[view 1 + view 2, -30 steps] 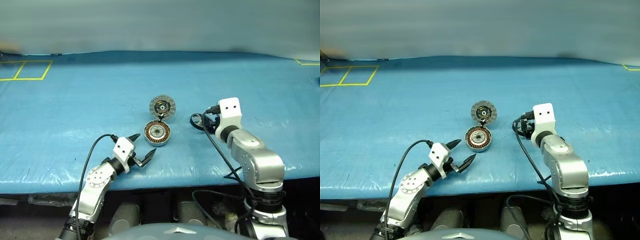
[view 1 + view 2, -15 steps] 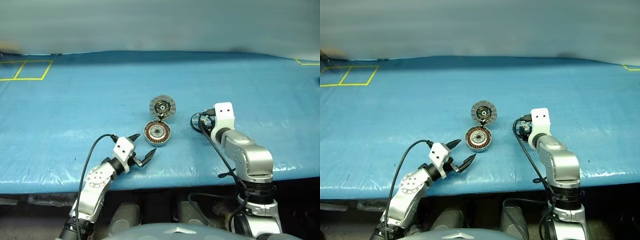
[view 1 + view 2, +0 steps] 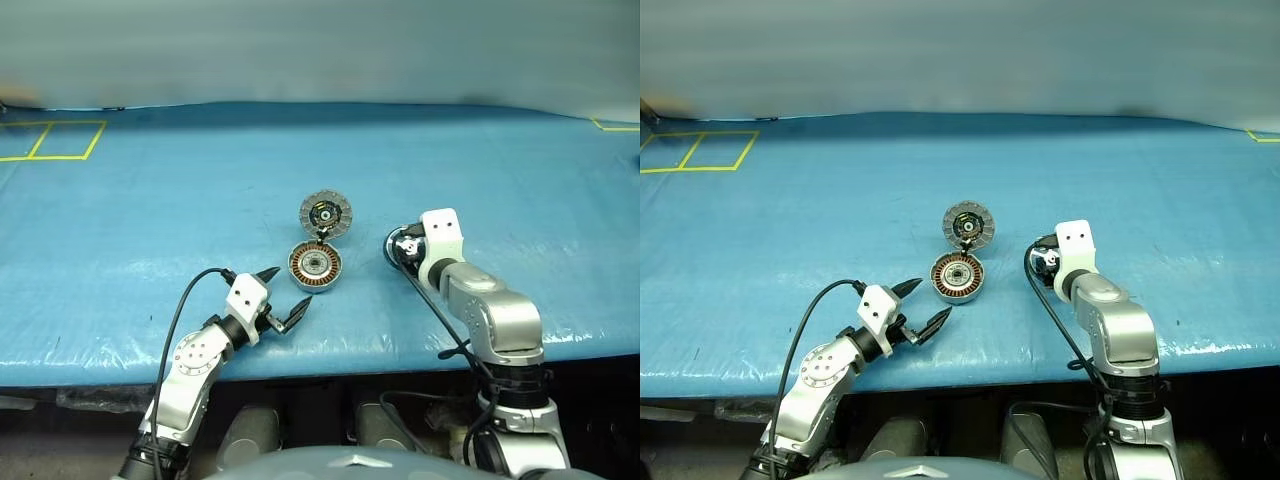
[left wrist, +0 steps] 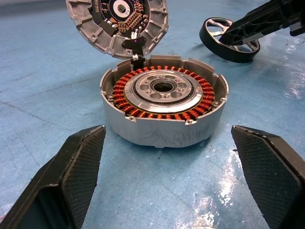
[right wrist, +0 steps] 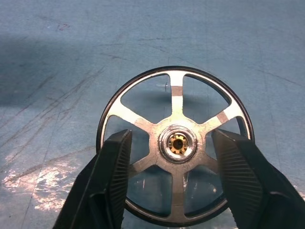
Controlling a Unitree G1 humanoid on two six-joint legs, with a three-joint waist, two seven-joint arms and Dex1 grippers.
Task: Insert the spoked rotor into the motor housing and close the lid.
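My right arm has come down and a bit closer to the table since a moment ago, and my left arm has stayed where it was.

From my head, I see the blue table cover spread wide. In the middle sits the small round grey metal motor housing with its ring of copper-brown wire inside. Its round grey lid stands open just behind it, joined at a hinge. My left gripper hangs near the front of the housing, apart from it, with its two black fingers spread wide. My right gripper is off to the right of the housing, down at the flat silver spoked rotor.

From my left wrist, the housing sits straight ahead between my wide fingers, not touching them. The open lid leans behind it. Further back lies the spoked rotor with my other gripper's black finger over it.

From my right wrist, the spoked rotor lies flat on the blue cover, a dark rim around silver spokes and a small gold hub. My two black fingers stand half open over its near part, one on each side of the hub. I cannot tell if they touch it.
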